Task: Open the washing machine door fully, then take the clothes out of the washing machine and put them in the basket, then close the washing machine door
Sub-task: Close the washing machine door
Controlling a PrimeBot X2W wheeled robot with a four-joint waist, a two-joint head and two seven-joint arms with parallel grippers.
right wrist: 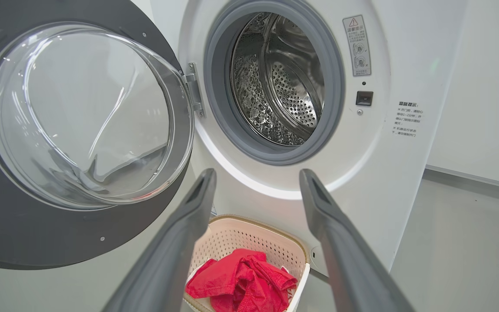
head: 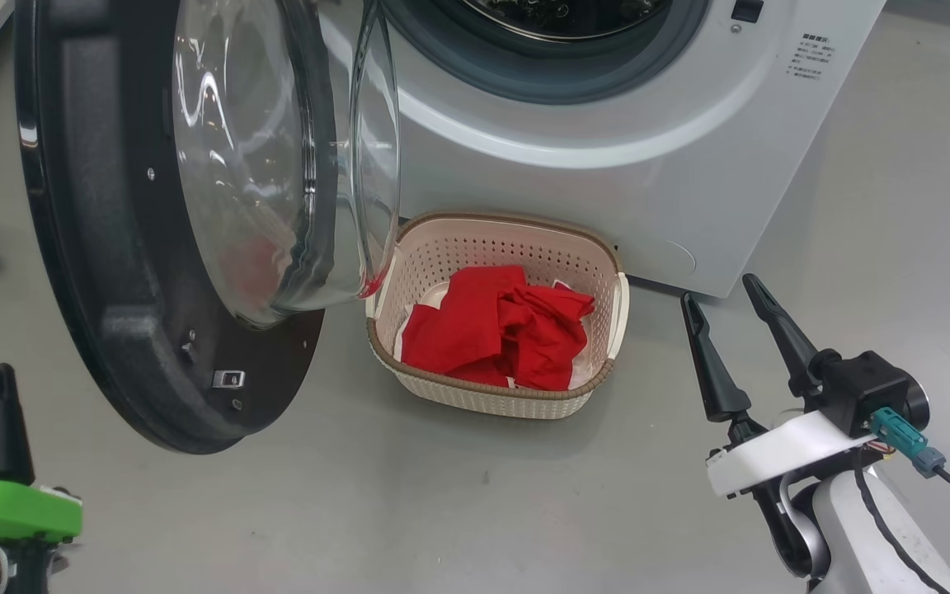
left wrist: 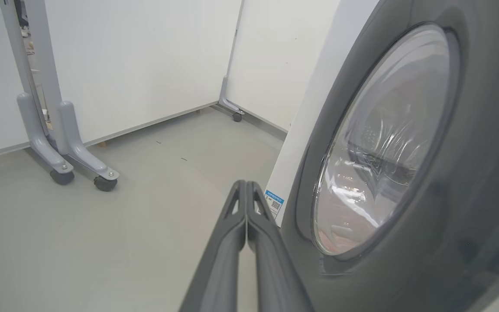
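Red clothes [head: 491, 326] in basket [head: 487, 223], drum [right wrist: 284, 78] bare. Door-closing step: left gripper [left wrist: 246, 186] pinched together, empty, beside door [left wrist: 483, 130]; right gripper [head: 721, 293] spread wide. Next: push door to latch.

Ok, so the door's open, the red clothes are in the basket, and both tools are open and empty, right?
Not quite: the left tool is shut, fingers pressed together on nothing, as the left wrist view shows. The rest holds: the washing machine door is open, the clothes lie in the basket, and the right tool is open and empty.
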